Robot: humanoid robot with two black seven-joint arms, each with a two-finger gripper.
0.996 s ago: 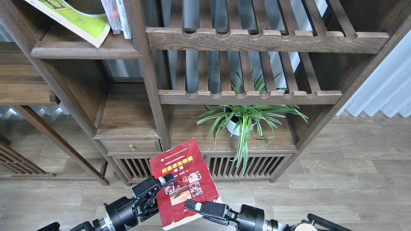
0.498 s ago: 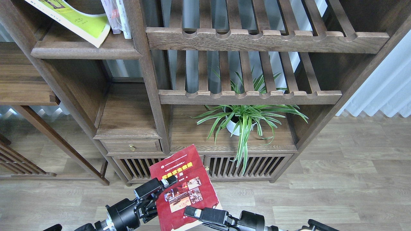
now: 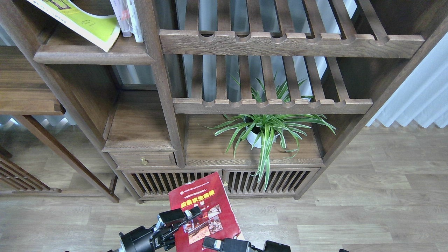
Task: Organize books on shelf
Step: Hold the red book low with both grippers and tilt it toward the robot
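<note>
Books were split between two places in the head view. Low in front of the cabinet, the dark red book [image 3: 204,213] was held up over the floor [image 3: 367,210], cover facing upward, its long axis running from the bottom edge of the view up toward the slatted cabinet doors [image 3: 273,180], leaning slightly left. The left pincer [image 3: 190,213] sat against its left edge, one finger lying across the cover beside the small photos, pinching the book. The right pincer [image 3: 213,243] reached in from below, its finger lying over the book's lower right corner; whether it was spread or pressed together I could not tell.

Up at the top left, the yellow-green book [image 3: 85,24] lay slanted on the shelf [image 3: 94,56], its lower corner jutting past the rounded front edge. Just right of it, the pale book [image 3: 134,19] stood close to upright against the post [image 3: 157,70], beside another thin volume in a clear wrapper.

Bare board showed on the shelf under and left of the slanted book. Between the red book's top edge and that shelf stood a small drawer [image 3: 143,159] and an open niche. A potted plant [image 3: 266,129] occupied the bay to the right, well apart from the book.
</note>
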